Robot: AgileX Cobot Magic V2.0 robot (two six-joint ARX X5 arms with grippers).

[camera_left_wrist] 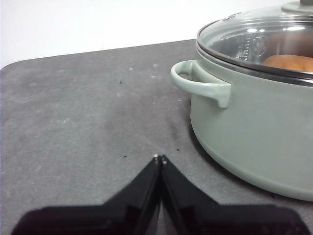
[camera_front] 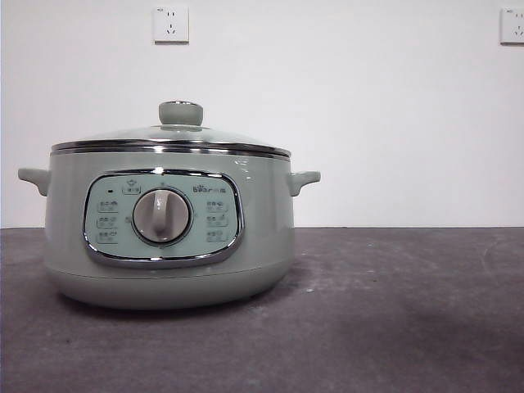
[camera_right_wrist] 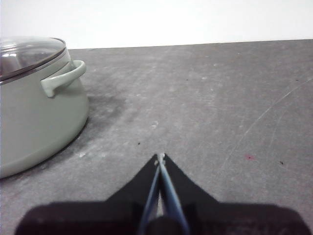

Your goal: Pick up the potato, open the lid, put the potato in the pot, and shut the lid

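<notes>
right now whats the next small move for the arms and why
Probably none beyond holding both arms back. The potato already lies inside the pot, seen through the glass, and the lid sits on its rim. The left pincer and right pincer are shut, empty, and clear of the pot, so the task looks done.

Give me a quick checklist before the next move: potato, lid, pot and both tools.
1. Potato inside the pot: ok, seen through the glass in the left wrist view.
2. Lid seated on the pot's rim: ok, level.
3. Left tool empty and shut, apart from the pot: ok.
4. Right tool empty and shut, apart from the pot: ok.
5. Dial setting: cannot tell.
</notes>
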